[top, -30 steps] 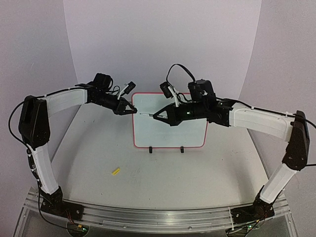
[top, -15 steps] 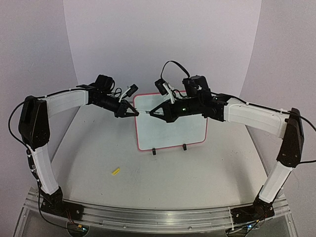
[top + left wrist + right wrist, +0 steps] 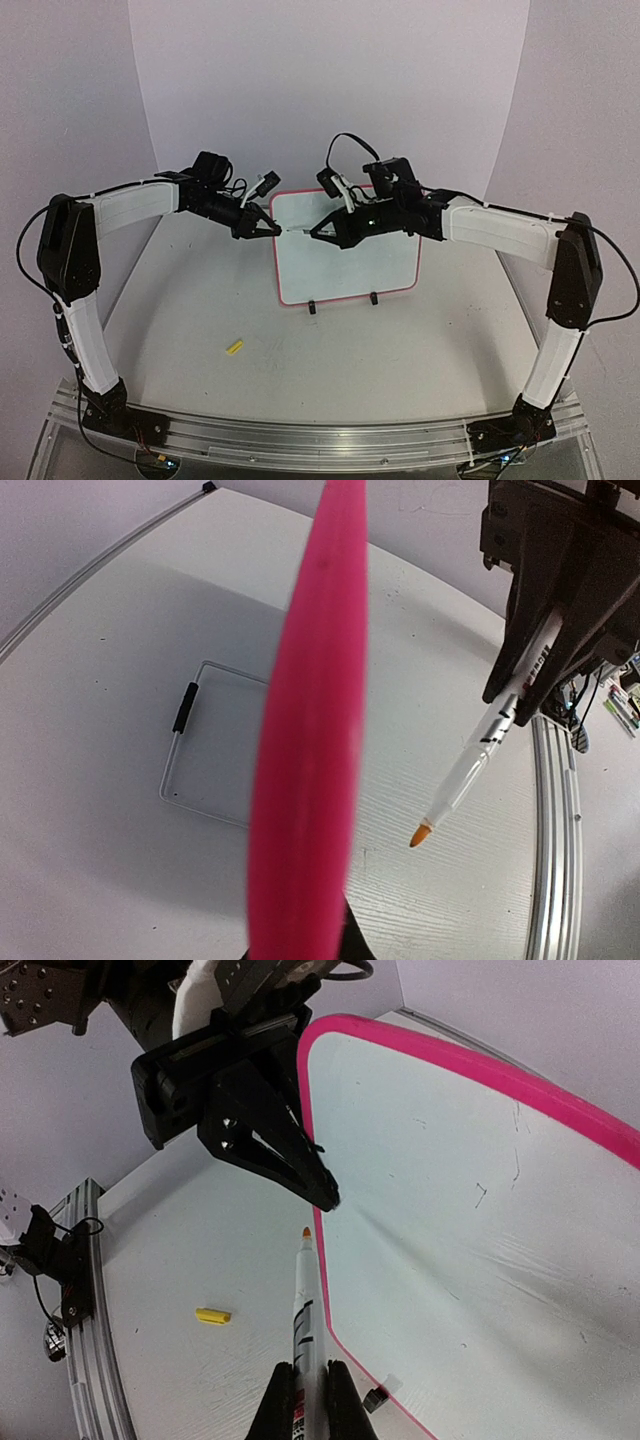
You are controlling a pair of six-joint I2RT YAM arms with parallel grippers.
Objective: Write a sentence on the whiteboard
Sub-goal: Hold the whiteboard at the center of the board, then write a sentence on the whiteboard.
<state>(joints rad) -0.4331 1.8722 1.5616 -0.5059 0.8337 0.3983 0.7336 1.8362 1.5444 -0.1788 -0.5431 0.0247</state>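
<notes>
Small white board with pink rounded frame (image 3: 345, 265) stands on two black feet mid-surface (image 3: 400, 350). Left claw (image 3: 275, 228) is pressed onto its upper-left frame edge; I judge that's to steady it against pen pressure. Right claw (image 3: 305, 1400) pinches a white marker with orange tip (image 3: 304, 1305), nib just beside the left claw's tips, off the face. I'd say poised for a first stroke. Small yellow cap (image 3: 234, 347) lies well apart, near-left.

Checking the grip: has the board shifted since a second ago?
Yes. The board has turned, its right foot swinging back from the front rail.
</notes>
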